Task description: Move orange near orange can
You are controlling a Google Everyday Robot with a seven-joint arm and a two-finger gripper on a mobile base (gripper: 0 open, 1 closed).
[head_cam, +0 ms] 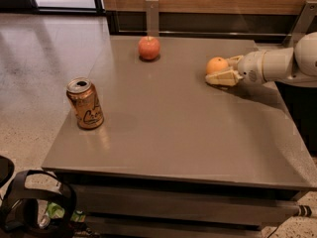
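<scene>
The orange (216, 64) rests on the grey table (173, 128) at the right, towards the back. My gripper (219, 70) reaches in from the right and straddles it: the near cream finger (223, 78) lies along the fruit's front, and the far finger is behind it. The fingers are spread and the orange sits on the table between them. The orange can (85, 103), copper with a silver top and dark cursive lettering, stands upright near the table's left edge, far from the orange.
A red apple (149, 47) sits at the back middle of the table, in front of a thin upright post (151, 11). The table's right edge is under my arm (285, 63). Floor lies to the left; dark gear lies at lower left (34, 207).
</scene>
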